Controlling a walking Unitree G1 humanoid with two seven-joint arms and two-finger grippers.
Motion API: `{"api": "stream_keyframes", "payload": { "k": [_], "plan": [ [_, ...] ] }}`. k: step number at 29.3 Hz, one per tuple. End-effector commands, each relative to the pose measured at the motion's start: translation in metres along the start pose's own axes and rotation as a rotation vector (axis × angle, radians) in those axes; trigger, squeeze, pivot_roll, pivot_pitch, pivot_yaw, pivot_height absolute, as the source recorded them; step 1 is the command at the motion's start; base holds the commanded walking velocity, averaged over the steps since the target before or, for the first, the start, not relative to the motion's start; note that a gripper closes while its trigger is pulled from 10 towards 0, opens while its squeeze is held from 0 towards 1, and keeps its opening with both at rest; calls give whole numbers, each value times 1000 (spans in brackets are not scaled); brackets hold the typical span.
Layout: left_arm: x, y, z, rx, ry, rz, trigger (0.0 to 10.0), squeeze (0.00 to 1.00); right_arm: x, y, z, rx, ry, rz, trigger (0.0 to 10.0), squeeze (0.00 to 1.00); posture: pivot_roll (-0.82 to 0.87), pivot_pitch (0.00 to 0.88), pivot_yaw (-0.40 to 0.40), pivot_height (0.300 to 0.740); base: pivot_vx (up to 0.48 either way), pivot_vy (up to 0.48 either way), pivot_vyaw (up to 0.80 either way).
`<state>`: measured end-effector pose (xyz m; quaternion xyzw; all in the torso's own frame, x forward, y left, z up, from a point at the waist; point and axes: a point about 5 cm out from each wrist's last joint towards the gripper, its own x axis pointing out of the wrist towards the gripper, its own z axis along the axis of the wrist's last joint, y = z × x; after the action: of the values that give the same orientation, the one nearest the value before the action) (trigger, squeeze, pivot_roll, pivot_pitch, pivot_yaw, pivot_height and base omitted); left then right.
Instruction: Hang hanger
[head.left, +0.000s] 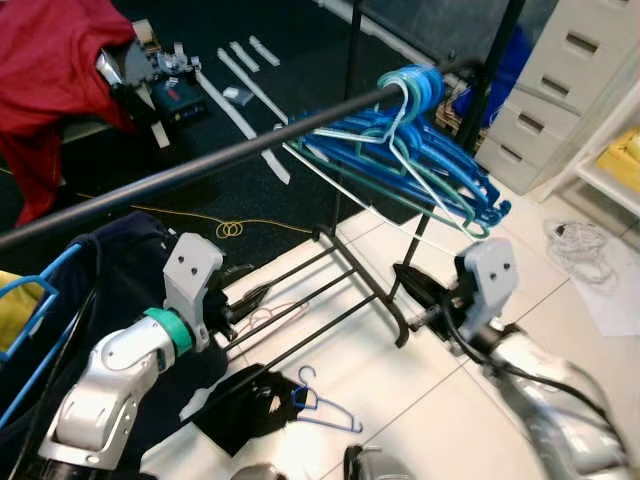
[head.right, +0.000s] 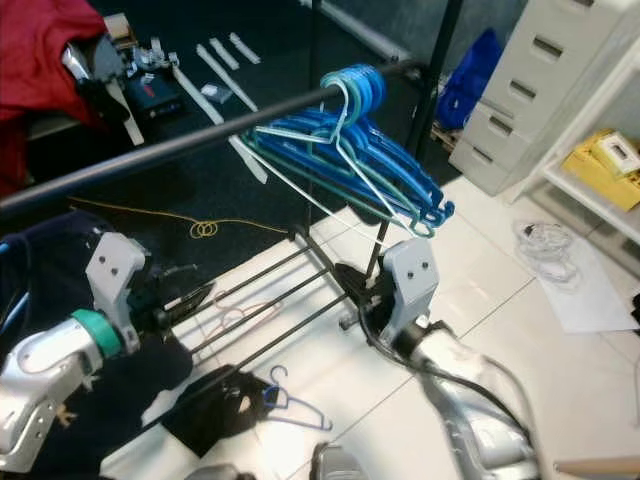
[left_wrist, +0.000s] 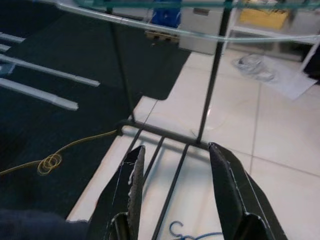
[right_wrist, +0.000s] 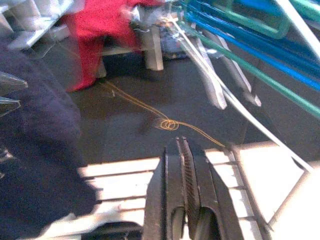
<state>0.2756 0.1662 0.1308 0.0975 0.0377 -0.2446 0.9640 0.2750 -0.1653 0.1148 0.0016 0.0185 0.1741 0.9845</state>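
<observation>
Hangers (head.left: 420, 150) bunched at rail (head.left: 200, 165) end, left gripper (left_wrist: 175, 195) fingers apart, right gripper (right_wrist: 184, 185) fingers together.

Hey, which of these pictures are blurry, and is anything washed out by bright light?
Right wrist view: soft and smeared, worst around the red cloth, with white tiles blown out. Left wrist view: fairly sharp, the open left gripper crisp. Eye views: right arm blurred, hangers reasonably clear.

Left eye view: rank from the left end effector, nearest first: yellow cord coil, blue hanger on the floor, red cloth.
From the left end effector:
1. Yellow cord coil, just ahead on the dark mat.
2. Blue hanger on the floor, below on white tile.
3. Red cloth, far upper left.
The first two are close.
</observation>
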Motion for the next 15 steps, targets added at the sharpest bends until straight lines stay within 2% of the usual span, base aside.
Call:
{"api": "stream_keyframes", "payload": {
  "k": [1, 2, 3, 4, 6, 7, 8, 9, 10, 12, 13, 14, 15],
  "plan": [
    [1, 0, -14, 35, 49, 51, 10000, 0, -1, -9, -21, -9, 57, -114, 10000, 0, -80, 76, 67, 740, 0, 0, 0],
    [3, -2, -25, 56, 71, 91, 10000, 0, 1, -11, -41, -46, 116, -181, 10000, 0, -78, 73, 61, 740, 0, 0, 0],
    [3, -2, -25, 56, 71, 91, 10000, 0, 1, -11, -41, -46, 116, -181, 10000, 0, -78, 73, 61, 740, 0, 0, 0],
    [5, -4, -38, 67, 101, 136, 10000, 0, 0, -15, -60, -126, 185, -251, 10000, 0, -80, 70, 56, 740, 0, 0, 0],
    [5, -4, -38, 67, 101, 136, 10000, 0, 0, -15, -60, -126, 185, -251, 10000, 0, -80, 70, 56, 740, 0, 0, 0],
    [5, -6, -50, 74, 138, 177, 10000, 0, -4, -21, -72, -261, 234, -345, 10000, 0, -87, 69, 51, 740, 0, 0, 0],
    [5, -7, -58, 58, 161, 207, 10000, 0, -8, -26, -74, -398, 243, -421, 10000, 0, -89, 67, 46, 740, 0, 0, 0],
    [5, -7, -58, 58, 161, 207, 10000, 0, -8, -26, -74, -398, 243, -421, 10000, 0, -89, 67, 46, 740, 0, 0, 0],
    [5, -9, -62, 46, 172, 230, 10000, 0, -9, -30, -68, -565, 202, -492, 10000, 0, -92, 66, 47, 740, 0, 0, 0],
    [5, -9, -62, 46, 172, 230, 10000, 0, -9, -30, -68, -565, 202, -492, 10000, 0, -92, 66, 47, 740, 0, 0, 0],
    [6, -10, -62, 40, 174, 236, 10000, 0, -8, -28, -59, -733, 135, -524, 10000, 0, -96, 66, 53, 740, 0, 0, 0],
    [6, -11, -63, 41, 174, 235, 10000, 0, -2, -20, -47, -941, 37, -508, 10000, 0, -102, 61, 63, 740, 0, 0, 0],
    [7, -12, -64, 48, 175, 232, 10000, 0, 1, -12, -40, -1081, -47, -490, 10000, 0, -106, 60, 67, 740, 0, 0, 0]
  ]
}}
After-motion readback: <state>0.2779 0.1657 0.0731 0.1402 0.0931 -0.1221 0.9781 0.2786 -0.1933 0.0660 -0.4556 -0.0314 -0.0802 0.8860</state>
